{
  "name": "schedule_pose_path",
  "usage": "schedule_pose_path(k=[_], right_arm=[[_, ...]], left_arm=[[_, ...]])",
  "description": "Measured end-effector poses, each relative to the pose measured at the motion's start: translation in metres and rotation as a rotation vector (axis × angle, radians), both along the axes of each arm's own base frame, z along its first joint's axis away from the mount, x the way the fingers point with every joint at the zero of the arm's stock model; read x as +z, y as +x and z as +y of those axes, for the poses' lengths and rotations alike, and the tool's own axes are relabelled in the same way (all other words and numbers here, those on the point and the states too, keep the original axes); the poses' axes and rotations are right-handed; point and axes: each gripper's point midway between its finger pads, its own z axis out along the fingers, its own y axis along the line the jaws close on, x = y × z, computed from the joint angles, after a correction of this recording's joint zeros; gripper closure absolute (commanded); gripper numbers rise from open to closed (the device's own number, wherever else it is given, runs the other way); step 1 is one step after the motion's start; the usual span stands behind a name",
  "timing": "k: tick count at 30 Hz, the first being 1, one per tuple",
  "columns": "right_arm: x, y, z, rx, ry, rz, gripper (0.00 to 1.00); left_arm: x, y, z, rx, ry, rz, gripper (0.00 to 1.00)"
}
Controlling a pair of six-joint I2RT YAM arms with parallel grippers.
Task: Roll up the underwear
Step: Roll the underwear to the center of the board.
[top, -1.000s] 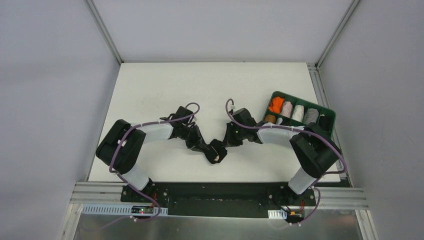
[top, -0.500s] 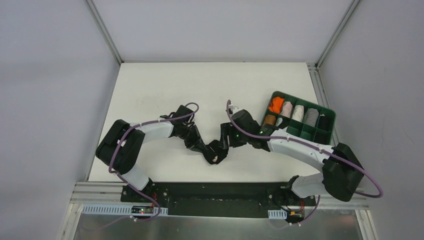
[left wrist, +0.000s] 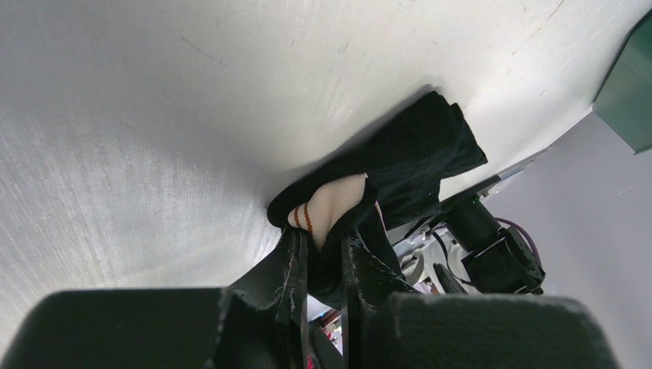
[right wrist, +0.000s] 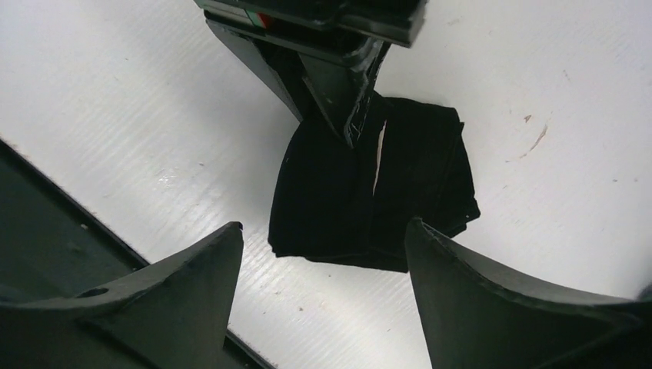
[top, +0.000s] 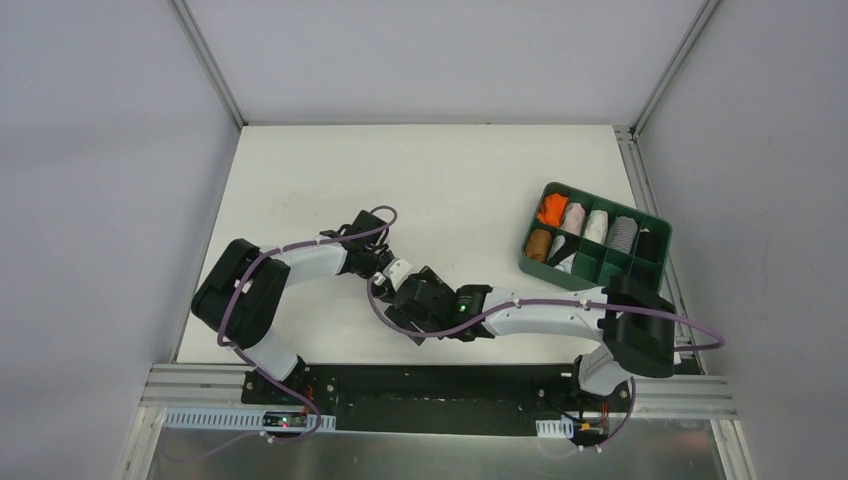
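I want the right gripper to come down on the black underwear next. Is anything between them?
Nothing visible does. The open right gripper hangs straight over the folded black fabric underwear with only air between. The left gripper pinches one edge of the garment, beside that path, not across it.

Bright, even light; soft shadows; sheen on the table (left wrist: 138, 138); near fingers (right wrist: 154, 300) blurred.
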Motion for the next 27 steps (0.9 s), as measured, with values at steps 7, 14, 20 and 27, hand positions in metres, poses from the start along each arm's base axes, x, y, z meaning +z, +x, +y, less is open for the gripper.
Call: schedule_pose_path(k=[7,14,20,27], right_arm=[[-0.022,0.002,-0.001,0.034,-0.098,-0.038,0.27],[-0.035,0.002,0.000,0.041,-0.127,-0.035,0.71],[-0.034,0.003,0.000,0.021,-0.117,-0.040,0.98],[-0.037,0.002,0.001,-0.025,-0.068,-0.015,1.00]], left_arm=[[0.000,0.000,0.000,0.005,0.000,0.004,1.00],[0.000,0.000,0.000,0.013,0.002,0.013,1.00],[-0.001,0.001,0.000,0.017,0.008,0.014,1.00],[-0.001,0.002,0.001,0.022,0.015,0.011,1.00]])
